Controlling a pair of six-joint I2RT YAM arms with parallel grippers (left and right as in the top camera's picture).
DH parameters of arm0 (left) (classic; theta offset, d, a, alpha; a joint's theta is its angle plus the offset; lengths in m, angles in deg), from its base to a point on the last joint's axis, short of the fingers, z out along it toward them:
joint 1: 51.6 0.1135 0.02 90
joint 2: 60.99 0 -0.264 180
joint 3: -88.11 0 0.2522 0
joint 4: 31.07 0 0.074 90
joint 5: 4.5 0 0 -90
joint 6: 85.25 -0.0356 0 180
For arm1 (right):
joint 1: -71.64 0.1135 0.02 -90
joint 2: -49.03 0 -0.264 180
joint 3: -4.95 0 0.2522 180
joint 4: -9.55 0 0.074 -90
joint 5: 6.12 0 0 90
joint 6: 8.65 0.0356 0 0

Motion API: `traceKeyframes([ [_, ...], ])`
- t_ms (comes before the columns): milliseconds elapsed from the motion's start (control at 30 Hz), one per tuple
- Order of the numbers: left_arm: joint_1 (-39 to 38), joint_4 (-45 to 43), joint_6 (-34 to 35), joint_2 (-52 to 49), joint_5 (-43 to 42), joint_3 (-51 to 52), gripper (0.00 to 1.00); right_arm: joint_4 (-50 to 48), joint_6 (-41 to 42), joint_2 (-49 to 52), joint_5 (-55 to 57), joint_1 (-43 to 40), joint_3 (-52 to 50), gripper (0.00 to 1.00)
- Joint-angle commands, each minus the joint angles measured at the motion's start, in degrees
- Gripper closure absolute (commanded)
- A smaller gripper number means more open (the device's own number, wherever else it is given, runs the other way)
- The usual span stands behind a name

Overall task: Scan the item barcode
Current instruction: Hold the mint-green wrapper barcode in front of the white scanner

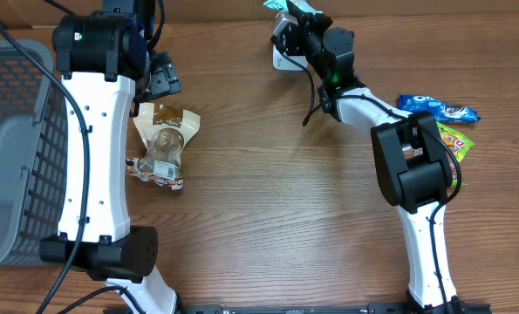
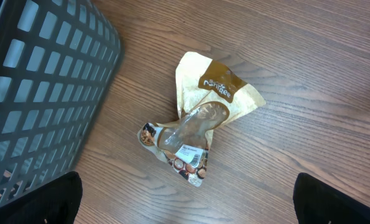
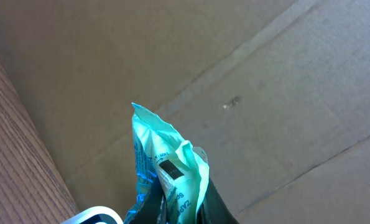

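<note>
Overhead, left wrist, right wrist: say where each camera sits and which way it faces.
Overhead: above the table, looking straight down; left arm, right arm show.
Left wrist: looks down at brown pouch and grey basket; open fingertips in bottom corners.
Right wrist: faces cardboard beyond the table; right gripper clamps the teal packet.
Shared: overhead and left wrist both show pouch, basket.

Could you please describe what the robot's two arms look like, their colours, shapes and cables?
Both the left arm and the right arm have white links between bulky black joint housings, and the left arm shows a small green light. Small holes dot the left arm's white link. Black cables trail along both. The left fingertips are rounded and black.
</note>
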State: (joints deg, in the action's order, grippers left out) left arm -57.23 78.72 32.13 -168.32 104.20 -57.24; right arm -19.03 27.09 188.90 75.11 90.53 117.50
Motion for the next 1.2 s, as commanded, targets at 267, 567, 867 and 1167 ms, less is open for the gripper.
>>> traceKeyframes([
  [267,-0.39,-0.07,1.16,-0.39,0.76,0.24,0.00,-1.95,-0.20,0.44,-0.79,0.44,0.61,0.96],
  [567,-0.39,-0.07,1.16,-0.39,0.76,0.24,0.00,-1.73,-0.20,1.44,-2.49,0.42,0.61,0.96],
  [867,-0.39,-0.07,1.16,-0.39,0.76,0.24,0.00,-1.27,-0.22,2.23,-2.91,0.11,0.61,0.96],
  [1167,-0.39,-0.07,1.16,-0.39,0.76,0.24,0.00,-0.59,-0.22,2.25,-2.86,0.11,0.61,0.96],
])
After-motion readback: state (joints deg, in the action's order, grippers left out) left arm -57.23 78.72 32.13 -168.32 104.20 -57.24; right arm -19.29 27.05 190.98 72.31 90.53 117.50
